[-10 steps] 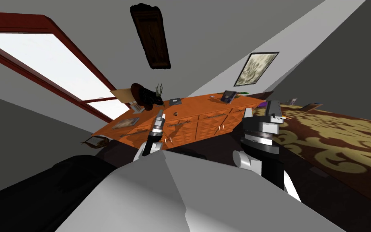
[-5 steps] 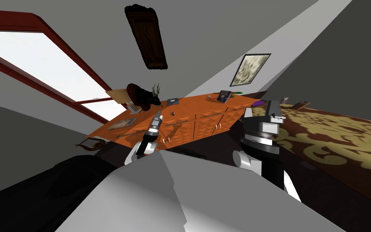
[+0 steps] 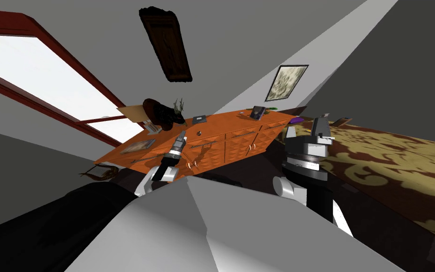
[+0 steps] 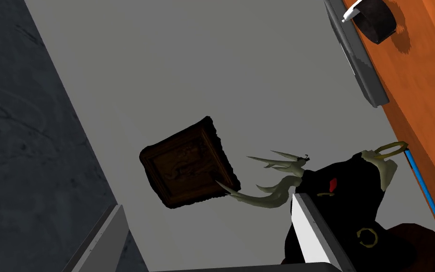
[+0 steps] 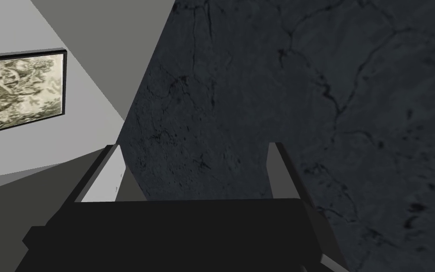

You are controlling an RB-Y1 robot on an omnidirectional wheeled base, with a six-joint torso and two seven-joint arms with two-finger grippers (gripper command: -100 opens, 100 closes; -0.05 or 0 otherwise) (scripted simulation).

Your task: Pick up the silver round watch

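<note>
Orange dresser (image 3: 230, 121), diamond-textured fronts; left hand (image 3: 181, 136) spread near it; right hand (image 3: 320, 122) spread.

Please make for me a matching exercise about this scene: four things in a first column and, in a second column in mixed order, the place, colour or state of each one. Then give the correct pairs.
Column one
A. left gripper
B. rug
C. blue pen
D. black-framed picture

Column two
1. hangs on the light grey wall
2. brown with a gold pattern
3. open, over the orange sideboard
4. lies on the orange top, beside a black thing

Pairs: A-3, B-2, C-4, D-1
</note>
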